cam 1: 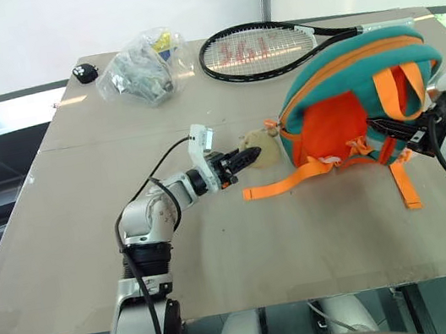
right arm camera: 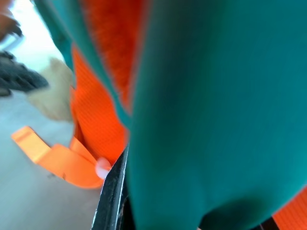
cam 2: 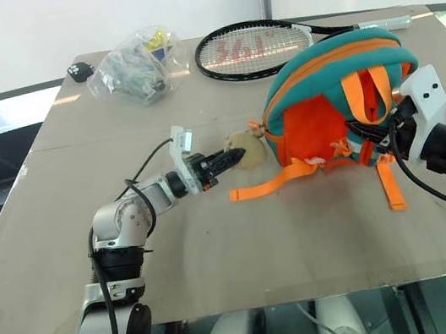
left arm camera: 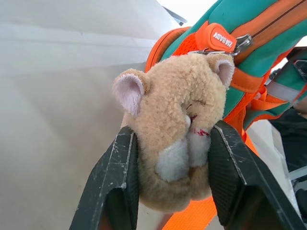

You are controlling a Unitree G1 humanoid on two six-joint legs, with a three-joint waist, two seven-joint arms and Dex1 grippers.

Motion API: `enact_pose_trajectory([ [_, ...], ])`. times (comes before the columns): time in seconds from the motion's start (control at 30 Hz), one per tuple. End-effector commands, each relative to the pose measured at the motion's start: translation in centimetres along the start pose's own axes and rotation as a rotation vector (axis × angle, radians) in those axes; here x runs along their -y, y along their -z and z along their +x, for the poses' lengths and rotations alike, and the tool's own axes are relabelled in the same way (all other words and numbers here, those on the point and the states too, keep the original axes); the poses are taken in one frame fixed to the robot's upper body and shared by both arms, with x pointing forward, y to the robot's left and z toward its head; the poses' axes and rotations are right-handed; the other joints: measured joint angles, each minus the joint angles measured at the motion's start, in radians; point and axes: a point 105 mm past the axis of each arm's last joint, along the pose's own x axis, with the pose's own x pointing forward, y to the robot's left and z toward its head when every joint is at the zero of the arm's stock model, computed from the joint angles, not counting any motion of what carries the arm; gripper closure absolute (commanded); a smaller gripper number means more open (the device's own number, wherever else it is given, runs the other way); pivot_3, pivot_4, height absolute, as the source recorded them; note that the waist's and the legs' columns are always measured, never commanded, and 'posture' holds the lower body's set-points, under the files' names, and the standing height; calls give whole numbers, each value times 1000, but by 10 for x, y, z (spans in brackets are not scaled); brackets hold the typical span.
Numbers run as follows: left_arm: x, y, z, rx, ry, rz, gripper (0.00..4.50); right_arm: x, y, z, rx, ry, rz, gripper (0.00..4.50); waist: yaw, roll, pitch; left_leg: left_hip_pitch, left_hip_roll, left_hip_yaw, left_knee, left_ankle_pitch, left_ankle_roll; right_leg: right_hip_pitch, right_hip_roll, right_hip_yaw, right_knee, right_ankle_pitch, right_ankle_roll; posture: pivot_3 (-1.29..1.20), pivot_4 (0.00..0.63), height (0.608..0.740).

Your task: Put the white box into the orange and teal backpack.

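Left eye view, from the left: the clear bag (cam 1: 140, 68) lies at the table's (cam 1: 81, 242) far side beside the racket (cam 1: 267, 49). Nearer, the left gripper (left arm camera: 170, 158) has its fingers spread on either side of the plush toy (left arm camera: 175, 143). The orange and teal backpack (cam 1: 341, 104) sits right of center, zipped. The right gripper (cam 1: 397, 131) presses against its straps; its fingers are slightly apart.
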Motion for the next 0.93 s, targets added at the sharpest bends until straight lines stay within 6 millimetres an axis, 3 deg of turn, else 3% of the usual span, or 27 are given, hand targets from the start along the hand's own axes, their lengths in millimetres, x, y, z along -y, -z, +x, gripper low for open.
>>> enact_pose_trajectory([
  [0.03,15,-24,-22,38,31,208,1231,-13,-11,-21,40,-43,-73,1980,-1,0,0,0,1,0,-1,0,0,0,0,0,0,0,0,0,150,740],
  [0.1,20,-23,-33,21,41,270,593,-17,-11,-34,35,-60,-76,1389,-1,0,0,1,1,0,-2,0,0,0,0,1,0,0,0,0,150,740],
  [0.13,22,-23,-39,16,47,289,97,-19,-11,-41,26,-69,-70,867,-2,0,0,1,1,0,-2,0,0,0,0,1,0,0,0,0,150,740],
  [0.2,23,-23,-49,10,29,327,0,-20,-10,-53,7,-84,-80,48,1,0,0,2,1,0,-2,0,0,1,1,1,-1,0,0,0,150,740],
  [0.3,19,-17,-65,-6,-24,354,0,-25,-9,-66,-20,-114,-84,48,6,0,0,7,1,0,-2,-1,1,6,1,1,-2,0,0,0,150,740],
  [0.43,17,1,-93,-63,-71,380,0,-31,12,-84,-144,-131,-102,48,7,0,0,12,2,0,-2,-4,6,12,2,0,-3,-1,0,0,150,740],
  [0.7,11,25,-156,-157,-260,431,0,-15,57,-116,-326,16,-90,48,12,1,0,13,3,0,-3,-5,7,16,1,0,-8,-1,0,0,150,740],
  [0.93,11,35,-175,-177,-297,407,0,-11,67,-121,-335,32,-118,48,12,1,1,14,3,0,-3,-5,8,18,1,-1,-11,-2,-1,0,150,740],
])
